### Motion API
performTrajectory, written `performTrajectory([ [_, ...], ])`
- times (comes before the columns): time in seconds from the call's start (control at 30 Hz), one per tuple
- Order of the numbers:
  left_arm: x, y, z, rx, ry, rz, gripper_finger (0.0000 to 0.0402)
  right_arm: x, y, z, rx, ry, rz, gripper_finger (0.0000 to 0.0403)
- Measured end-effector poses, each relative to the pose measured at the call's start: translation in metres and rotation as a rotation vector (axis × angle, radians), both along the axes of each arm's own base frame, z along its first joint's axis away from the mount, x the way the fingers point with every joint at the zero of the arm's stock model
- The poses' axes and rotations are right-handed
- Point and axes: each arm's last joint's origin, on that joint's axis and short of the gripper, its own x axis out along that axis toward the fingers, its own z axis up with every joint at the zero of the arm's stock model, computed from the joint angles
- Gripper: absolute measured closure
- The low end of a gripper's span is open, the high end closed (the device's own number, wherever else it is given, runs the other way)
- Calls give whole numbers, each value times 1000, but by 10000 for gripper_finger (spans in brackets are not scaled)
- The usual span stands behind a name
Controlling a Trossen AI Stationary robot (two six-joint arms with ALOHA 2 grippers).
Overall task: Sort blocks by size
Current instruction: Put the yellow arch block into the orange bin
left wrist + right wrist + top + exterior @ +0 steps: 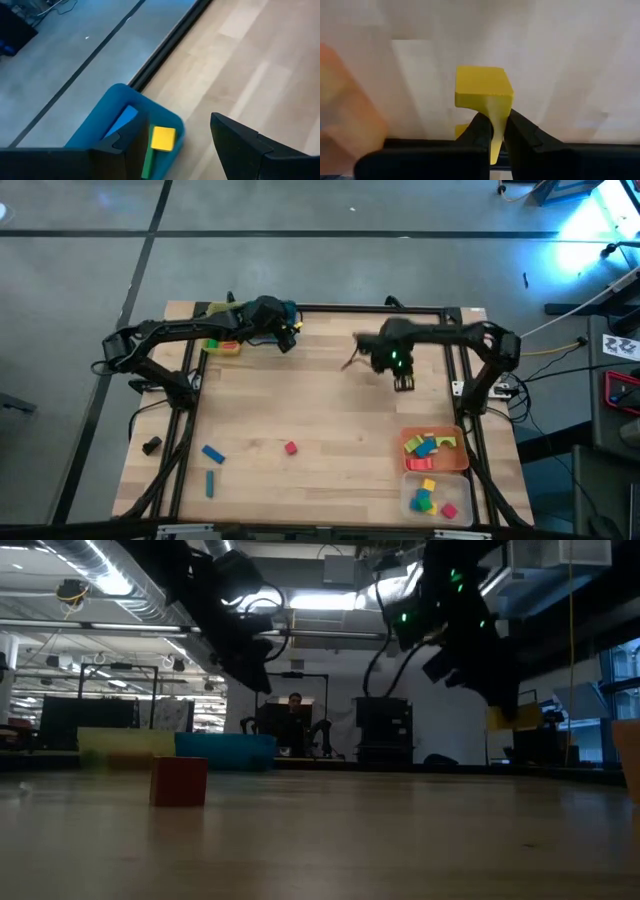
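Note:
My right gripper (495,131) is shut on a yellow block (482,85) and hangs above the middle right of the table (330,420); the low view shows that block (515,718) high over the wood. My left gripper (180,145) stands open over the teal tray (112,107) at the far edge, touching nothing. That tray holds a yellow block (163,138), a blue one (122,120) and a green one (148,157). A red cube (290,447) and two blue blocks (212,452) (210,483) lie on the near left of the table. My right gripper pinches a narrow part of the yellow block (496,117) between its two fingertips. The fingers (520,132) come from above and point steeply down. The block's wider part sticks out beyond the fingertips, and the whole block is lifted clear of the table.
A yellow tray (222,347) with blocks sits at the far left beside the teal one. An orange tray (455,463) and a clear tray (408,502), both holding blocks, stand at the near right. Bare wood lies across the table's middle. A person sits far behind the table (294,720).

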Motion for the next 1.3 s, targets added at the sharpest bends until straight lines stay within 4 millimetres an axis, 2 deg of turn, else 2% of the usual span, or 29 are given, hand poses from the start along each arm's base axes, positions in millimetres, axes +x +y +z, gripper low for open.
performTrajectory([
  [0.17, 5, -10, 0, 1, 1, -38, 205, 8, 62, 8, -102, 54, 82, 369],
  [0.4, 15, -30, 0, -1, -2, -112, 205, 0, 137, 16, -193, 83, 41, 368],
  [0.5, 21, -46, 0, -34, -17, -203, 205, -7, 166, 16, -197, 74, 17, 362],
  [0.67, 33, -83, -1, -130, -52, -412, 205, -24, 208, 15, -226, 60, 7, 366],
  [0.97, 40, -155, -1, -248, -89, -592, 205, -43, 254, 13, -237, -48, 8, 352],
  [1.17, 35, -199, -1, -274, -78, -722, 205, -48, 270, 11, -238, -141, 64, 349],
  [1.3, 30, -222, -1, -329, -88, -746, 205, -48, 271, 11, -274, -181, 18, 348],
])
